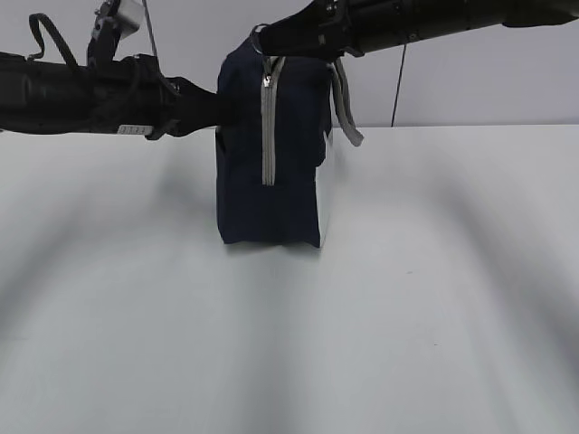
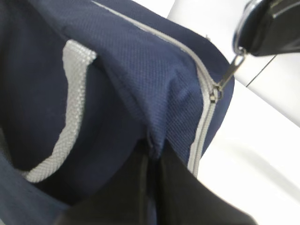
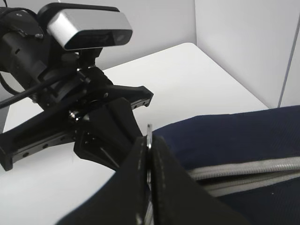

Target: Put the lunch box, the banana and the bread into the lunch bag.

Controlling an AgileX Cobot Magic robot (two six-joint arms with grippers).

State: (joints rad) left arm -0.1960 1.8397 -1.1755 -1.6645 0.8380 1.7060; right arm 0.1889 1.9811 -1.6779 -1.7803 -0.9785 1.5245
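Observation:
The navy lunch bag (image 1: 271,154) hangs upright above the white table, its grey zipper (image 1: 268,127) running down the facing side and a grey strap (image 1: 344,113) hanging at its right. My left gripper (image 2: 152,154) is shut on a fold of the bag's fabric (image 2: 154,136) at its upper left edge. My right gripper (image 3: 149,140) is shut on the metal ring pull (image 3: 149,132) at the bag's top; the ring also shows in the left wrist view (image 2: 241,33). The lunch box, banana and bread are out of view.
The white table (image 1: 434,298) spreads around the bag, with a pale wall behind. The left arm with its camera (image 3: 89,26) lies close beside my right gripper.

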